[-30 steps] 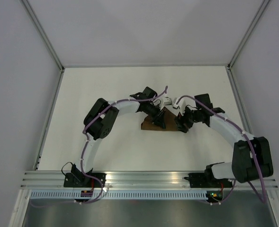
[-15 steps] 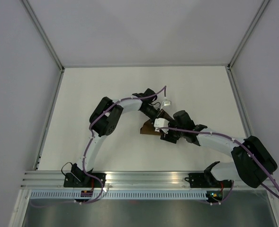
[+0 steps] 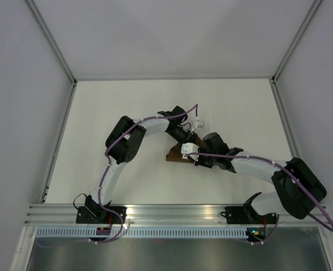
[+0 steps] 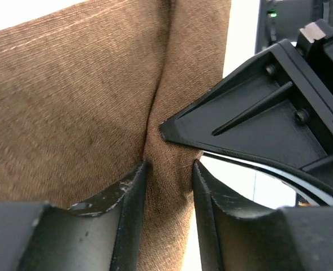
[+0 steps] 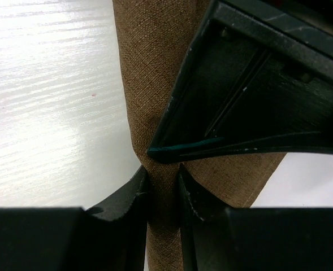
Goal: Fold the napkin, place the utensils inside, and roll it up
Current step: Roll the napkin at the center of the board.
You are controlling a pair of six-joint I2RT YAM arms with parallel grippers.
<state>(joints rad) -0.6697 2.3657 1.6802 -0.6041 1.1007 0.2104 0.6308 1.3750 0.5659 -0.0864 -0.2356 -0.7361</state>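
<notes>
**Item 1, right gripper** (image 5: 163, 175): jaws drawn close and clenching a raised fold of the napkin (image 5: 149, 73), with brown cloth filling the narrow gap between them.

**Item 2, left gripper** (image 4: 169, 169): standing astride the same ridge of cloth, just beside the right gripper. Its jaws are set wider, with fabric lying between them and touching both. Whether it is clamping or loosening cannot be told.

**Item 3, napkin:** lying bunched near the middle of the white table (image 3: 126, 107). In the overhead view both wrists are covering most of it, and one brown corner is showing toward the left.

**Item 4, utensils:** none showing in any view.

**Item 5, containers:** none showing, so there are no contents to list.

**Hazards, as judged:**
- The two grippers are working almost tip to tip, so a small sideways move is likely to knock one finger against the other.
- If the arms are pulling apart while only one is gripping, the cloth may slip free and the fold may collapse.
- A pinch on a bunched ridge may be catching several layers at once, giving a crooked fold instead of a flat one.
</notes>
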